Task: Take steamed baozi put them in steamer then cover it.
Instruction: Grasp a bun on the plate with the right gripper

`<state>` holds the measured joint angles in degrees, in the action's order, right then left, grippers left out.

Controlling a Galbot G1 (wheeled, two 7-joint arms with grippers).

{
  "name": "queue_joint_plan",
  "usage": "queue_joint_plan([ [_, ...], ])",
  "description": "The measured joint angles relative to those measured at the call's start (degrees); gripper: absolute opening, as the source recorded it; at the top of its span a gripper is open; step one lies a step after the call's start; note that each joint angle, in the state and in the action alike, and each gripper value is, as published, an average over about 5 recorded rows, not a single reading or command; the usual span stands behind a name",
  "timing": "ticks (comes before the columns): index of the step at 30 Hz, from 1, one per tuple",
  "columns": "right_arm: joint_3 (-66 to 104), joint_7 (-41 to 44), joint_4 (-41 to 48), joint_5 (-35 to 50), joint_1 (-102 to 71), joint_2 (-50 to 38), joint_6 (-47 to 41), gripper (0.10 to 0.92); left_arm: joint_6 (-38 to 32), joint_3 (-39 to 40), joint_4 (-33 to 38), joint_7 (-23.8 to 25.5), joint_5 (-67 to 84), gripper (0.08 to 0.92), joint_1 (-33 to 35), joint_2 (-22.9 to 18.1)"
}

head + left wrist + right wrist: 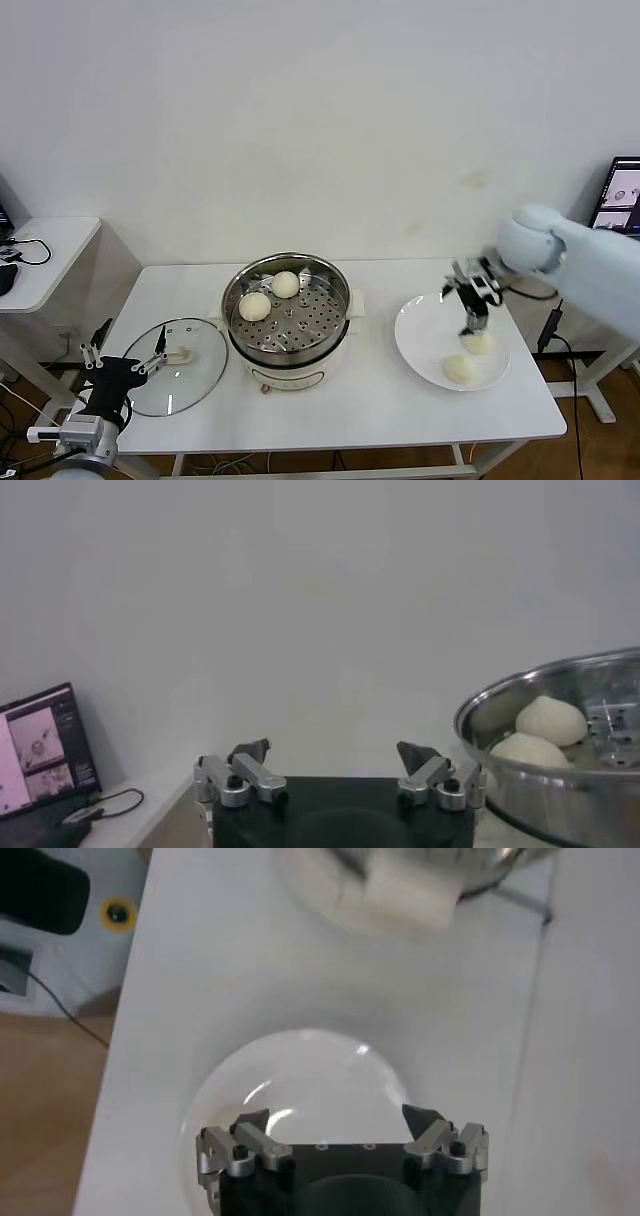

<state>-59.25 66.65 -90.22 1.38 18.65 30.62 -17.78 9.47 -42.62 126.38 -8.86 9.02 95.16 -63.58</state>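
The steamer (288, 318) stands mid-table, its lid off, with two steamed baozi (285, 284) (255, 306) on its perforated tray. Two more baozi (477, 343) (459, 368) lie on the white plate (425, 335) at the right. My right gripper (472, 322) moves open, well above the plate; the right wrist view shows the gripper (335, 1116) over the plate (300, 1068) with nothing between its fingers. My left gripper (130, 345) waits open at the table's front left corner. In the left wrist view the gripper (333, 750) is empty, with the steamer (560, 780) and its buns (550, 720) off to one side.
The round glass lid (178, 378) lies flat on the table left of the steamer, beside my left gripper. A small side table with cables (40, 250) stands at the far left. A screen (620, 195) shows at the far right, past the table edge.
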Motion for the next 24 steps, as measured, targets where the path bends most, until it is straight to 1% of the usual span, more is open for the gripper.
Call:
queue_joint_plan([
  [5,6.0,0.1,-0.2,-3.8,-8.7,-2.5,0.9,0.823,0.0,0.3,-0.2,0.0,-0.4,0.823,0.1,-0.3],
  [11,11.8,-0.6,0.6,-7.2,-17.3,-3.4,1.9,0.823,0.1,0.2,-0.1,0.0,-0.6,0.823,0.4,-0.5],
  [24,16.7,-2.7,5.5,-11.2,-24.8,0.4,2.6,0.823,0.1,-0.2,-0.7,0.0,-0.8,0.823,0.6,-0.8],
])
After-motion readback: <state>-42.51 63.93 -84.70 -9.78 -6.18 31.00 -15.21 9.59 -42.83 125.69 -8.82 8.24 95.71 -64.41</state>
